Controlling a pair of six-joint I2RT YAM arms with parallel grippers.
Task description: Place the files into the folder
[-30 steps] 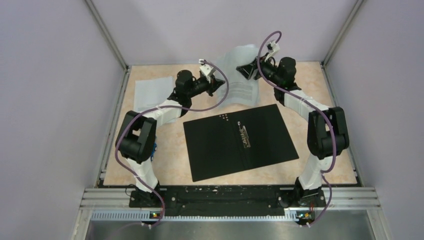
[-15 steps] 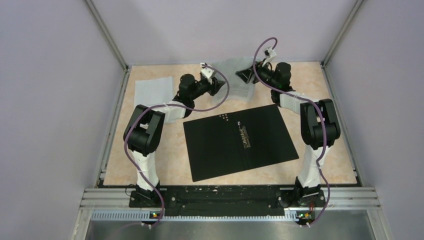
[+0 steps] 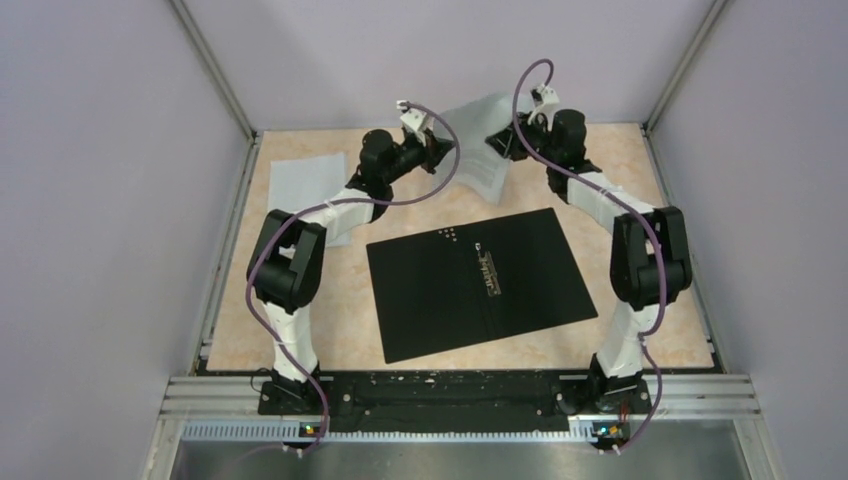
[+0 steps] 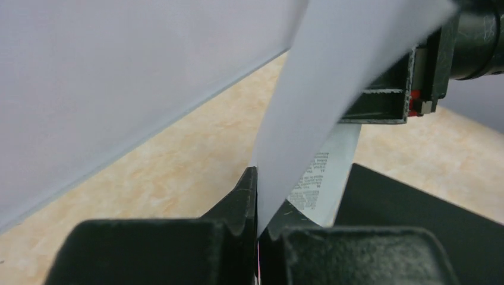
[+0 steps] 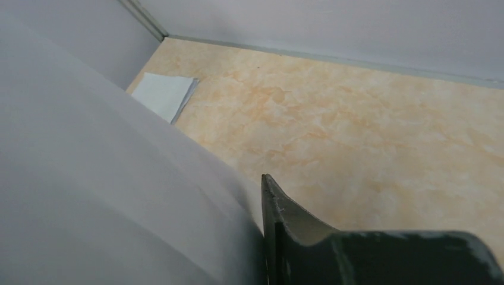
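The folder lies open on the table's middle, black inside up, its metal clip along the spine. The files, white printed sheets, hang in the air at the back between both grippers. My left gripper is shut on their left edge; in the left wrist view the sheet rises from between the pinched jaws of the left gripper. My right gripper is at their right side. In the right wrist view the paper lies against one finger and hides the other.
Another white sheet lies flat at the back left of the table. Grey walls close in the back and both sides. The folder's black corner shows below the hanging sheets in the left wrist view.
The sheets sagged low half a second ago and now stand raised again. My left gripper opened briefly and shut again on the paper's edge. The right jaws have narrowed.
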